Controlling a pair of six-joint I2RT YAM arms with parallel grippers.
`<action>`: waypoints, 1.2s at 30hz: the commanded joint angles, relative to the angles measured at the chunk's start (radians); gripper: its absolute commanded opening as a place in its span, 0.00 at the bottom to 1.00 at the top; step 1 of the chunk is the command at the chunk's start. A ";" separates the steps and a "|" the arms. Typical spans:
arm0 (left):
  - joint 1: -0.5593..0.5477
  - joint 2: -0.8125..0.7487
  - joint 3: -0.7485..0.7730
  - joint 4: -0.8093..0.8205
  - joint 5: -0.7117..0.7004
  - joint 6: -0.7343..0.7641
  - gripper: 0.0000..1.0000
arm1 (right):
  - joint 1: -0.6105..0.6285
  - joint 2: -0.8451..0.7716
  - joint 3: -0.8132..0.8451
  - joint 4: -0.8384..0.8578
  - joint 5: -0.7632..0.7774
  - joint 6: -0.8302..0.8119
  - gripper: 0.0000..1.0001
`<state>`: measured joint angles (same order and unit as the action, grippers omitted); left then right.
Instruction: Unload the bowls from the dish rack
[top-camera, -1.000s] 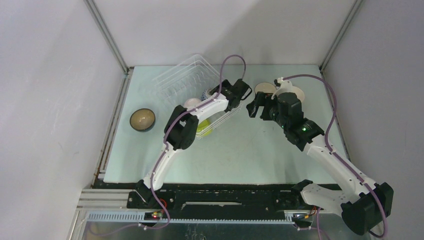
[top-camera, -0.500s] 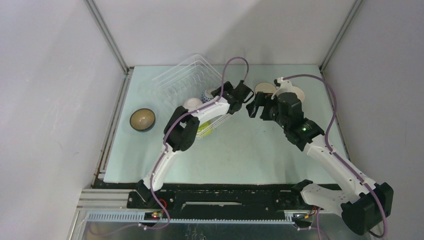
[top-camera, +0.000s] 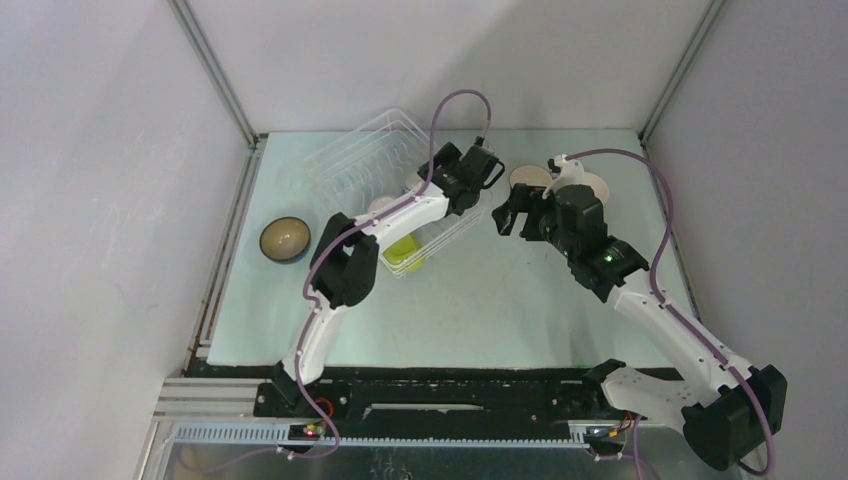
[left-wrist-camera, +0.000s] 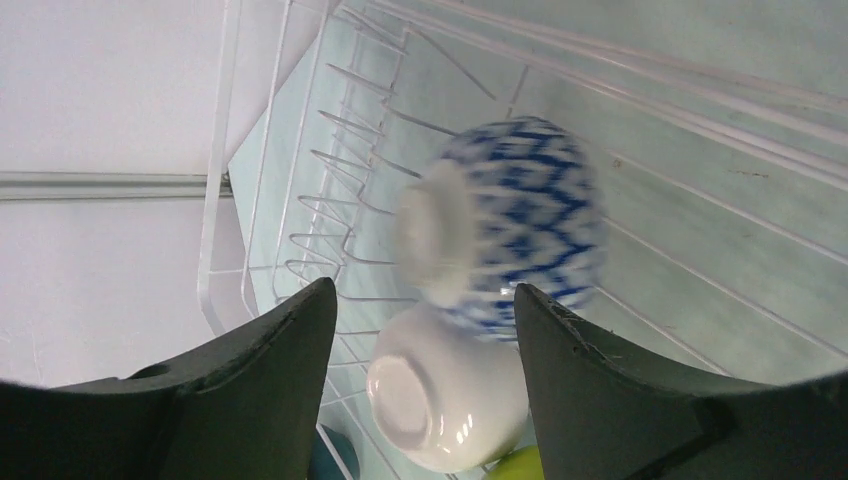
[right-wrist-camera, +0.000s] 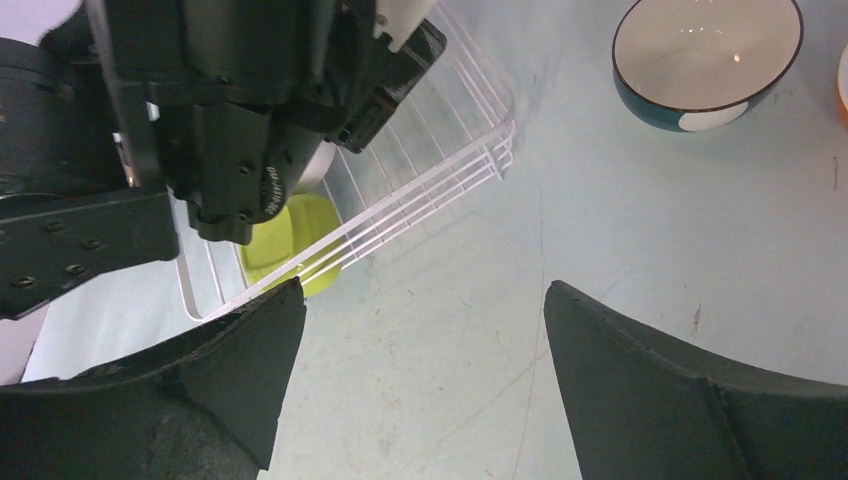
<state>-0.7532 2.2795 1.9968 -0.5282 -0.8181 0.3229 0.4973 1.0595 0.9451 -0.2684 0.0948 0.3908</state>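
The left claw (left-wrist-camera: 422, 288) is held released over the square white wire dish rack (top-camera: 348, 165). The small round blue-and-white patterned bowl (left-wrist-camera: 530, 225) is seen just ahead of its spread fingers, foot turned toward the claw, with a small white round bowl (left-wrist-camera: 445, 400) touching it below. The right claw (right-wrist-camera: 422, 290) is likewise spread and empty above the table (right-wrist-camera: 600, 250), with a lime green bowl (right-wrist-camera: 290, 235) in the rack ahead to its left.

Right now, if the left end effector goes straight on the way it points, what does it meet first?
Most likely the blue-and-white patterned bowl in the dish rack, centred ahead of the open left end effector. The white bowl sits lower. Depth is unclear.
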 joint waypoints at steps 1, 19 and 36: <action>0.016 -0.071 -0.018 0.023 0.003 -0.030 0.73 | -0.006 -0.028 0.001 0.016 -0.002 -0.001 0.97; 0.002 -0.090 -0.052 -0.030 0.286 -0.073 0.93 | -0.008 -0.017 0.001 0.034 -0.020 0.005 0.97; 0.046 0.080 0.155 -0.233 0.421 -0.048 0.92 | -0.007 -0.014 0.001 0.034 -0.022 0.007 0.97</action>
<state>-0.7208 2.3501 2.0781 -0.7174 -0.4572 0.2714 0.4934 1.0546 0.9451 -0.2661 0.0761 0.3912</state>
